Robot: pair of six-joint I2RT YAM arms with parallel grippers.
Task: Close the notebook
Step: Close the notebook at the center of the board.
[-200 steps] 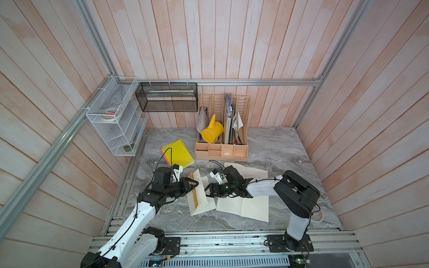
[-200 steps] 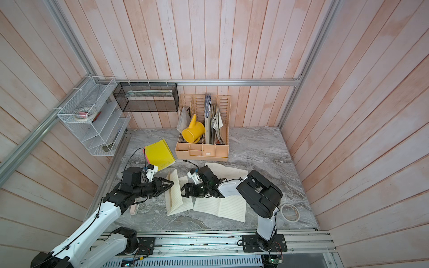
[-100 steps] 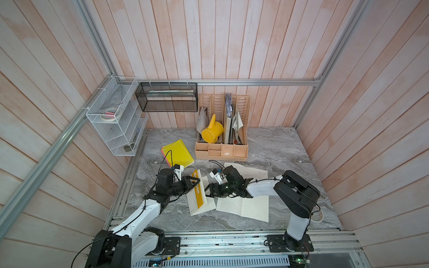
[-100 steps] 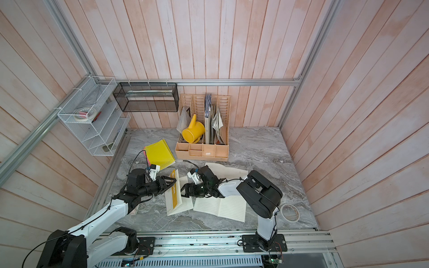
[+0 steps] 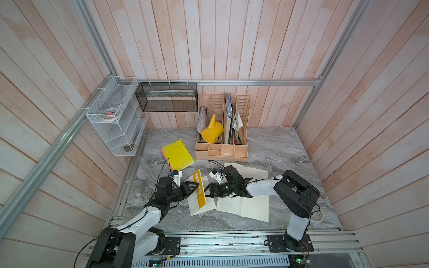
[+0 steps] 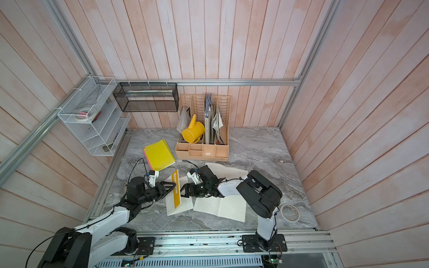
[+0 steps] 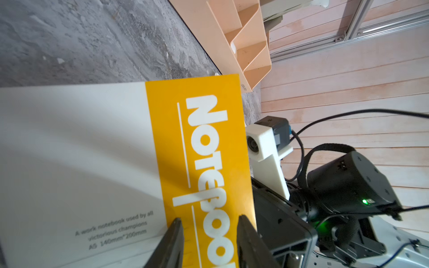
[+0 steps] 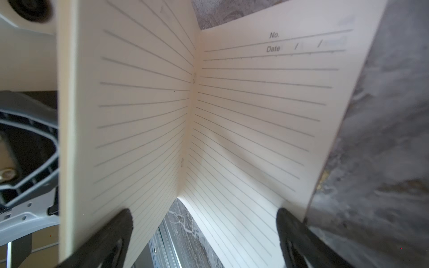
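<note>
The notebook [image 5: 199,193] is found near the front of the table [image 5: 278,148], its cover raised nearly upright and its spine running front to back. The left gripper [image 5: 194,186], partly spread and pinching nothing, is set against the outer face. The right gripper [image 5: 207,191] is spread wide inside the fold. Tipping rightward is judged next (left arm nearer). One second open notebook [image 5: 243,205] is counted just beside it.

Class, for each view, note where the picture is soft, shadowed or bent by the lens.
Left wrist view: a curved shadow crosses the notebook cover, its small print soft, the left gripper dark and blurred. Right wrist view: the lined pages smear toward the edges, yet "Date" reads. In both top views: even light, wall planks fanning outward, wide-angle.
</note>
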